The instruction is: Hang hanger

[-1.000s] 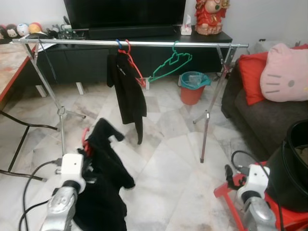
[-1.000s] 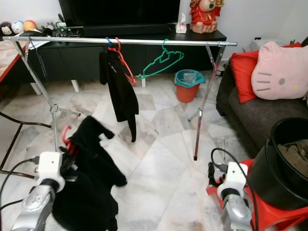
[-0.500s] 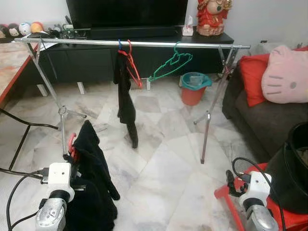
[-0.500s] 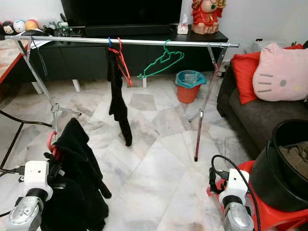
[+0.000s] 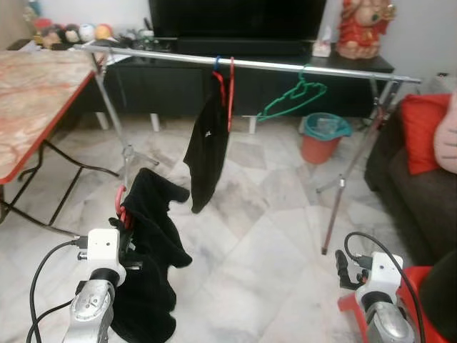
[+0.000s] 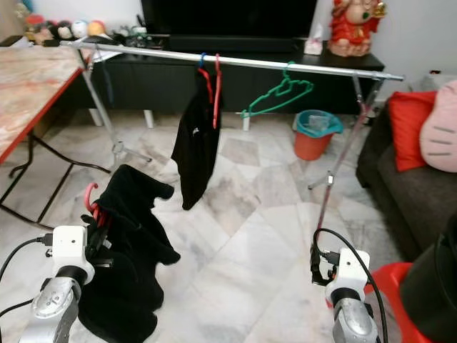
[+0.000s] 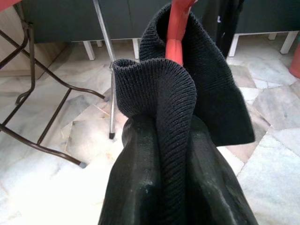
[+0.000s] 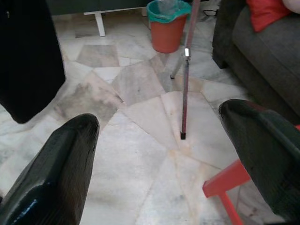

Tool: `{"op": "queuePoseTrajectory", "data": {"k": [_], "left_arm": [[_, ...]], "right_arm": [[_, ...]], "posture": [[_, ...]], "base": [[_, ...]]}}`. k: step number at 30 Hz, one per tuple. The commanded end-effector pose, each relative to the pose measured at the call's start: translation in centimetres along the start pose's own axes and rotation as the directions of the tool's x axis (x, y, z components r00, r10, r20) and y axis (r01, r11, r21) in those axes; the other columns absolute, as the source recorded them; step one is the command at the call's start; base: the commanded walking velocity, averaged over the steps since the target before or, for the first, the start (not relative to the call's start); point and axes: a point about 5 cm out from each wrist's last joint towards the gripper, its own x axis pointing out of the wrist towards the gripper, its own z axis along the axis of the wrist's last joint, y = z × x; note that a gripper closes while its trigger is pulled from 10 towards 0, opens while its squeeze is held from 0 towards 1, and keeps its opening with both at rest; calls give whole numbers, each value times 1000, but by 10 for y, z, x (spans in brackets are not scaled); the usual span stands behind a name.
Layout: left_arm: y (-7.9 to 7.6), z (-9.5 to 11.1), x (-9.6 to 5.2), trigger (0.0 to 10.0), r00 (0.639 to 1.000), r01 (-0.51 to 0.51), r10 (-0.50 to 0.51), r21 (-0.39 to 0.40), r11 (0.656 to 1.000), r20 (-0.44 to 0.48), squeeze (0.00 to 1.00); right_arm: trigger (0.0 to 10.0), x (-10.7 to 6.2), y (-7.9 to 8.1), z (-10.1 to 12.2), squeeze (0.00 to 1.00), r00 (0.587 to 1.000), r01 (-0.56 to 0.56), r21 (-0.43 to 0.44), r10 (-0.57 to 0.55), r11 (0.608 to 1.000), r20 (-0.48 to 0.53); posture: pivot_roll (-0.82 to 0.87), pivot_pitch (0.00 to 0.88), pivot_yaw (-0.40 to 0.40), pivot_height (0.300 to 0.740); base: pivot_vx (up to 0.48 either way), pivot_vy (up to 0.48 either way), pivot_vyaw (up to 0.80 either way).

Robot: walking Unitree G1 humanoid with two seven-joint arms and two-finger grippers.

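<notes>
left gripper (image 7: 173, 140) jaws clamp red hanger (image 7: 177, 28) with black garment (image 5: 153, 243); right gripper (image 8: 164, 159) jaws apart, idle. risk: garment slipping off before reaching rail (image 5: 285, 66).

A silver clothes rail (image 5: 285, 66) on the marble floor (image 5: 264, 250) carries a black garment (image 5: 208, 146) and a green hanger (image 5: 293, 100)

Marble-tiled floor (image 5: 264, 236); black TV cabinet (image 5: 178, 78) along the far wall; marble-topped folding table (image 5: 36, 93) at left; dark sofa (image 5: 421, 193) with red cushion (image 5: 421, 132) at right; orange bin (image 5: 321, 139).
</notes>
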Motion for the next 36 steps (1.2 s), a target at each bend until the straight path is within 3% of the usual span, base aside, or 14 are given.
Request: {"op": "queuePoseTrajectory", "data": {"k": [1, 10, 22, 28, 36], "left_arm": [[2, 5, 3, 10000, 1000, -4, 4, 0, 1000, 16, 0], [1, 6, 4, 10000, 1000, 6, -6, -4, 1000, 19, 0], [5, 9, 7, 10000, 1000, -13, 13, 1, 1000, 17, 0], [7, 11, 9, 10000, 1000, -19, 19, 2, 1000, 19, 0], [6, 11, 9, 10000, 1000, -25, 25, -2, 1000, 19, 0]], "right_arm": [[10000, 1, -1, 2, 0, 1000, -3, -4, 3, 1000, 6], [10000, 2, 2, 0, 0, 1000, -7, 12, 7, 1000, -18], [10000, 4, 4, 5, 0, 1000, -30, -25, 30, 999, -1], [10000, 4, 6, 5, 0, 999, -50, -17, 50, 999, -2], [10000, 6, 9, 7, 0, 998, -63, -1, 63, 998, -1]], "posture": [[3, 0, -25, 740], [4, 0, -26, 740], [6, 0, -31, 740], [3, 0, -31, 740], [8, 0, -38, 740]], "base": [[0, 0, 463], [0, 0, 51], [342, 0, 133], [363, 0, 606], [372, 0, 0]]}}
